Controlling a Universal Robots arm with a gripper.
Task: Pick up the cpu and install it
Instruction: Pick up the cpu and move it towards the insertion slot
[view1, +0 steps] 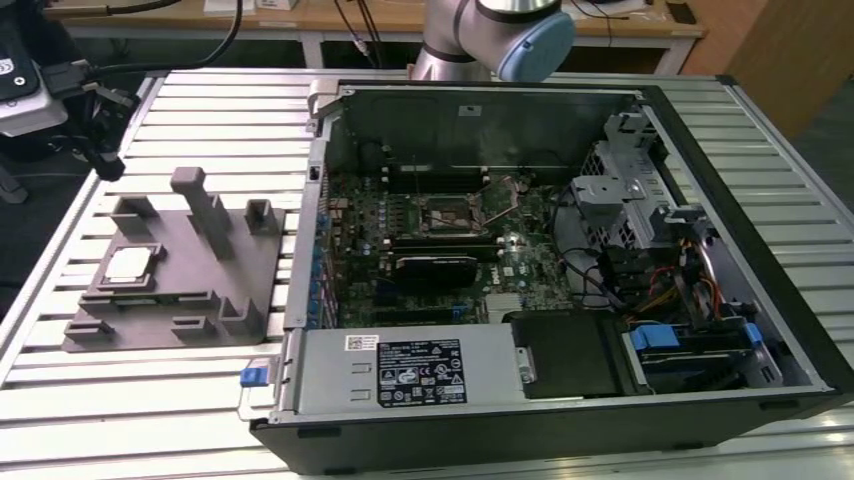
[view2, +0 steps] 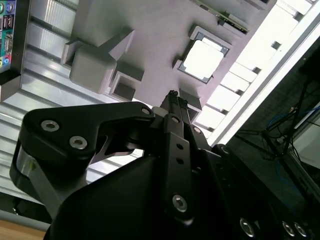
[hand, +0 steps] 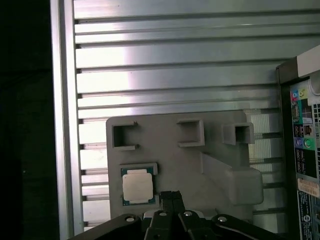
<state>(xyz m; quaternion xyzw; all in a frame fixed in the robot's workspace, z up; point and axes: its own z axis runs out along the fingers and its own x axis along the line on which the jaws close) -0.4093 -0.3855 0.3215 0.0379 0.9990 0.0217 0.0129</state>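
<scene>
The cpu (hand: 137, 185), a small flat square chip with a pale metal top, lies in a recess of the grey moulded tray (hand: 200, 140). The second wrist view also shows the cpu (view2: 202, 60) on the tray (view2: 150, 30). My gripper (hand: 170, 194) hangs above the tray beside the chip, apart from it, its two fingers pressed together with nothing between them. Its fingertips (view2: 172, 94) point toward the tray near the chip's edge. In the exterior view the cpu (view1: 130, 265) rests on the tray (view1: 160, 310) at the left, and the dark motherboard socket (view1: 447, 212) sits inside the open computer case.
The open computer case (view1: 561, 400) fills the exterior view's middle and right, with its power supply (view1: 400, 370) in front and drive cage (view1: 627, 190) on the right. The tray carries several raised blocks (view1: 200, 200). The arm's base (view1: 501, 35) stands behind the case. Everything sits on a slatted metal table (view1: 134, 420).
</scene>
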